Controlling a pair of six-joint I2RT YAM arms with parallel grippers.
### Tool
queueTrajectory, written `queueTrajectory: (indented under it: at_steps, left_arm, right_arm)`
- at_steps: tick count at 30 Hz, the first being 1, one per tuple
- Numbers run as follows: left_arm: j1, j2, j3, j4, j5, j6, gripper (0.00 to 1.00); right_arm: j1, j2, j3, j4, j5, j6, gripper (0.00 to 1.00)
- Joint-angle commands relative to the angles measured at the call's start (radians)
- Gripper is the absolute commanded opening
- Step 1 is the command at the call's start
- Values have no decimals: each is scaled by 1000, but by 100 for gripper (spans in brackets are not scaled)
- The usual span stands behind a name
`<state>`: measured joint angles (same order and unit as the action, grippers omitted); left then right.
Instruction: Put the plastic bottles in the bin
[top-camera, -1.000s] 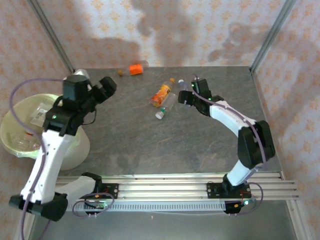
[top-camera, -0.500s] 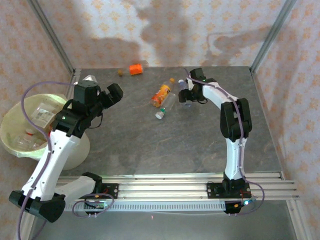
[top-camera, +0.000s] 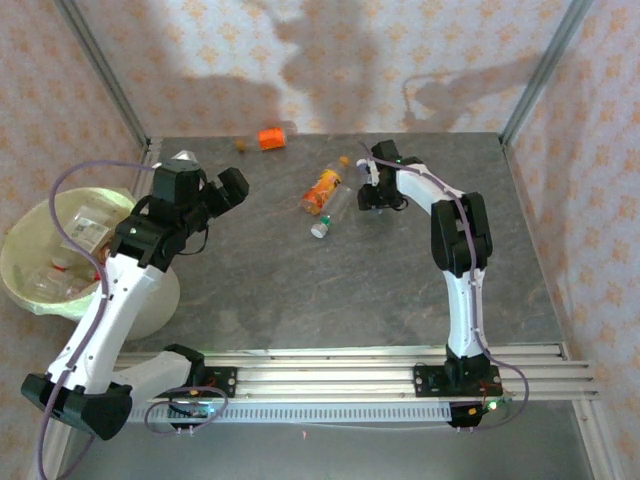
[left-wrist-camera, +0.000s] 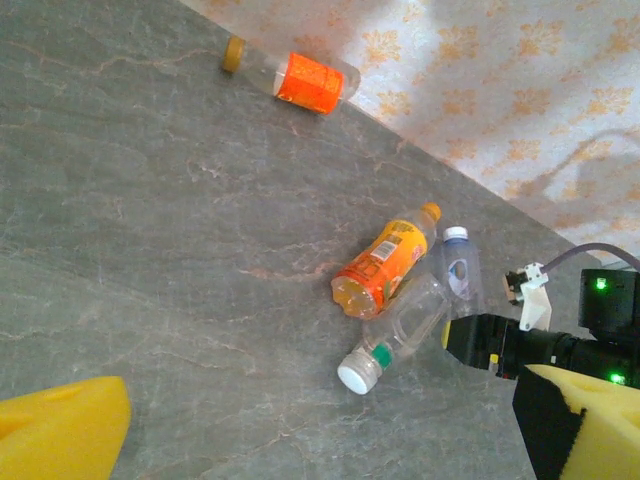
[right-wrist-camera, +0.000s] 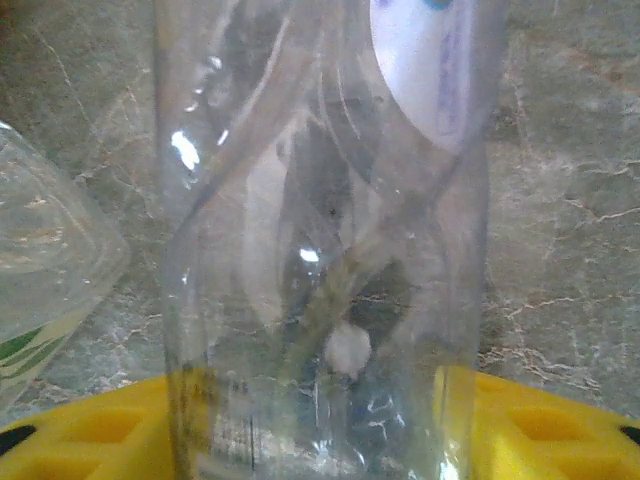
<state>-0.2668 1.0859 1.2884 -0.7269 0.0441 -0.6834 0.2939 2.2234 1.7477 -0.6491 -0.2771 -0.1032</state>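
Grey stone-look table, patterned walls around it. Right tool sits low near the far edge with the clear white-capped bottle between its jaws, over the yellow pad. You can't tell from here whether it's actually clamped. Make sure your squeeze lands mid-body, not on the taper, and is firm enough that thin plastic won't squirt out. Lift straight up before swinging: the other white-capped bottle lies right beside it, and the orange bottle is just past that. The bin is off the table's left edge, so it's a long carry; a handover looks sensible. Right arm reaches far from its base, wrist turned left. Left tool is spread wide and empty, its arm raised by the left edge next to the bin.
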Motion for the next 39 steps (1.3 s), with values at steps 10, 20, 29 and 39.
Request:
queueTrajectory:
  at_steps: [10,20,29,39]
  left_arm:
    - [-5,45,-29,86,111,13,100]
    - [-5,76,-63,237,318,7,100]
    - [-12,101,-93,462,531,-28,100]
    - [-114,191,2,404,487,105,100]
  right_arm:
    - [1,-339,-315,199,25,86,42]
    - [53,-697,-558,407,-165,160,37]
    - [173,-862,-636,514,-371,205,36]
    - [311,-815,-589,581,-505,259,36]
